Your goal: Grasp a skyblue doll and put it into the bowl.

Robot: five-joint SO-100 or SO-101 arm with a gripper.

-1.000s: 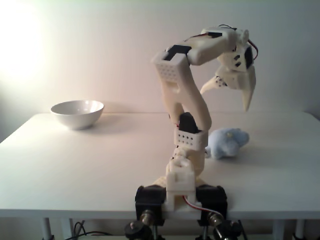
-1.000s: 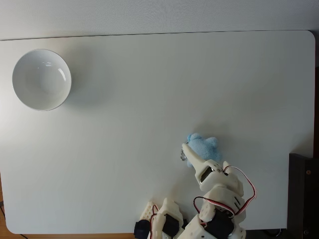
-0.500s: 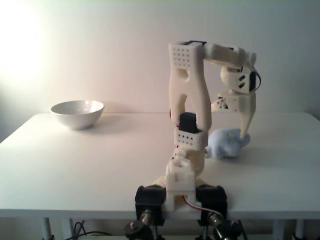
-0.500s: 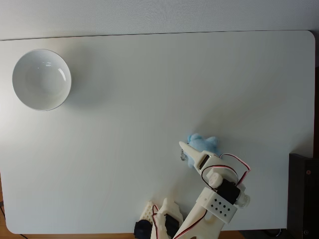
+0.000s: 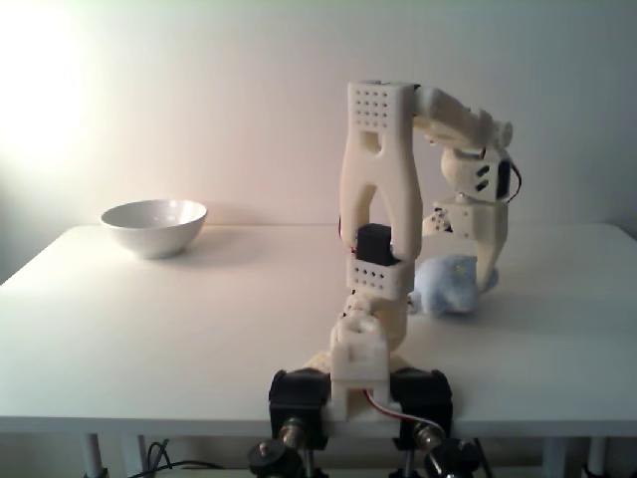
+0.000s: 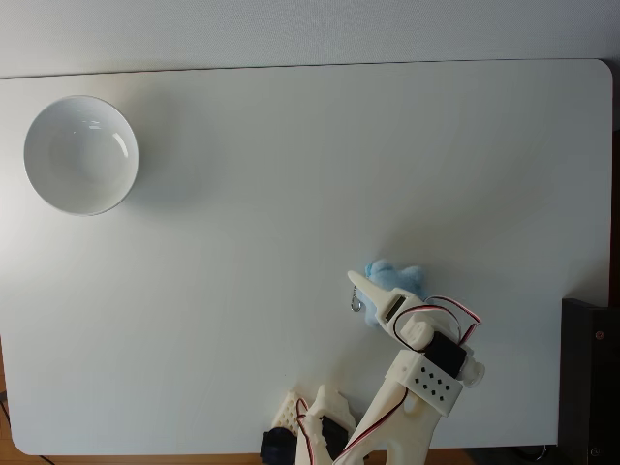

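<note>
The skyblue doll (image 6: 401, 277) lies on the white table near its front right, just ahead of the arm's base; its small metal clip (image 6: 356, 304) sticks out to the left. My gripper (image 6: 386, 289) is lowered over the doll and open. One finger (image 6: 373, 293) comes down on the doll's left, the other (image 5: 489, 267) on its right in a fixed view from the front, where the doll (image 5: 443, 289) sits between them. The white bowl (image 6: 80, 154) stands at the far left corner and holds nothing; from the front the bowl (image 5: 154, 226) is at the back left.
The white table (image 6: 291, 194) stretches bare between doll and bowl. A dark piece of furniture (image 6: 590, 378) stands just past the table's right edge. The arm's base (image 5: 359, 393) is clamped at the table's near edge.
The arm swung up and forward, and the gripper dropped from well above the table down onto the doll. The doll and the bowl kept their places.
</note>
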